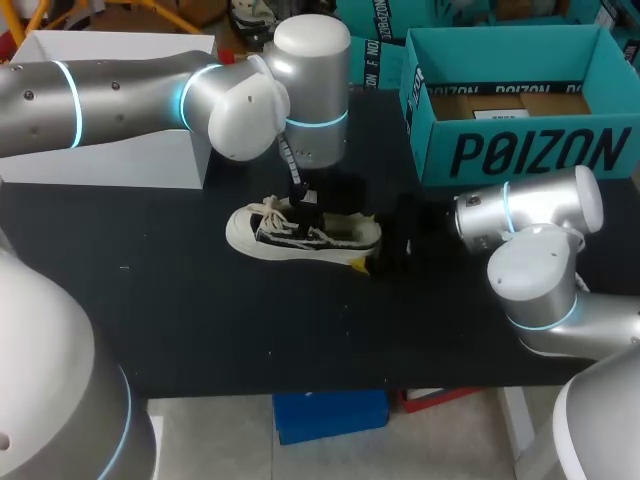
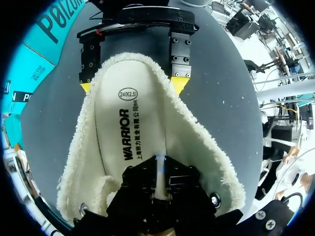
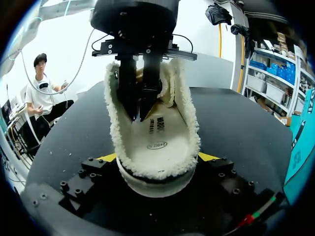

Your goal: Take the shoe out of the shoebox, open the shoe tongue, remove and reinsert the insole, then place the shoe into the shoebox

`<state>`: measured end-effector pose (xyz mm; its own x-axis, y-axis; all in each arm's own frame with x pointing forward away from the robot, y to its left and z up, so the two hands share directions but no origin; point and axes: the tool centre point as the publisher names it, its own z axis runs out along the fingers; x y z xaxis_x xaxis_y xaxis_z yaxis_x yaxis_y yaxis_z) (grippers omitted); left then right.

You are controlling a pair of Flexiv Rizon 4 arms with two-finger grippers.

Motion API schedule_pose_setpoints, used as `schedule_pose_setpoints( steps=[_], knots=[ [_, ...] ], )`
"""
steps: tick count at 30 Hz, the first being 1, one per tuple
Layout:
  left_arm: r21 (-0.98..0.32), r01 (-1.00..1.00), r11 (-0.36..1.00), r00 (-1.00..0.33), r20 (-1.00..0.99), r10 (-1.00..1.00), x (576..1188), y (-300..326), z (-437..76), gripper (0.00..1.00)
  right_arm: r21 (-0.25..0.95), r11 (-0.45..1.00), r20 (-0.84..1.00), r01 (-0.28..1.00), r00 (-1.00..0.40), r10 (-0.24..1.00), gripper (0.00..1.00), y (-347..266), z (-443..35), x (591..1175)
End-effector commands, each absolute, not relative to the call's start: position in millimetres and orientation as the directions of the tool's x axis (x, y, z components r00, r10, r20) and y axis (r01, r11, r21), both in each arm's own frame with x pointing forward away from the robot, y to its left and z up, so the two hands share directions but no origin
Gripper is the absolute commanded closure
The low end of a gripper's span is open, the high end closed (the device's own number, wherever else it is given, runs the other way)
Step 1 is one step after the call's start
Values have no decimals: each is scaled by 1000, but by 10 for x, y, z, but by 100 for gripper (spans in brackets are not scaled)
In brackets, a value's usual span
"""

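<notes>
A cream, fleece-lined shoe lies on the black table, toe to the left. Its white printed insole lies flat inside. My left gripper points straight down into the shoe's opening. Its black fingers rest on the insole with only a narrow slit between them, and nothing is pinched there. My right gripper is at the heel, one yellow tip pressed against each side of the fleece collar. The left wrist view shows my right gripper at the heel too. The teal shoebox stands open at the back right.
A white box stands at the back left, behind my left arm. The teal shoebox wall is close beyond the heel side of the shoe. Bare black tabletop lies in front of the shoe.
</notes>
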<state>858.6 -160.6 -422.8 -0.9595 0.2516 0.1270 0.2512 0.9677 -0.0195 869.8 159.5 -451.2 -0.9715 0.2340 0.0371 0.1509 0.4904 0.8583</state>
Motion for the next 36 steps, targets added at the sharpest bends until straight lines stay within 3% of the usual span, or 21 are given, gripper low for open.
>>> schedule_pose_setpoints(
  steps=[1,13,26,36],
  knots=[
    [-11,262,965,-961,92,262,8463,-1594,-4462,76,857,492,39,155,-971,238,100,1641,-4566,8712],
    [71,250,966,-966,-41,254,8484,-1518,-4728,82,857,492,39,155,-971,238,100,1641,-4566,8712],
    [186,167,968,-930,-296,217,8815,-1331,-5222,76,857,492,39,155,-971,238,100,1641,-4566,8712],
    [249,84,965,-859,-472,197,9087,-1297,-5520,90,857,492,39,155,-971,238,100,1641,-4566,8712]
  ],
)
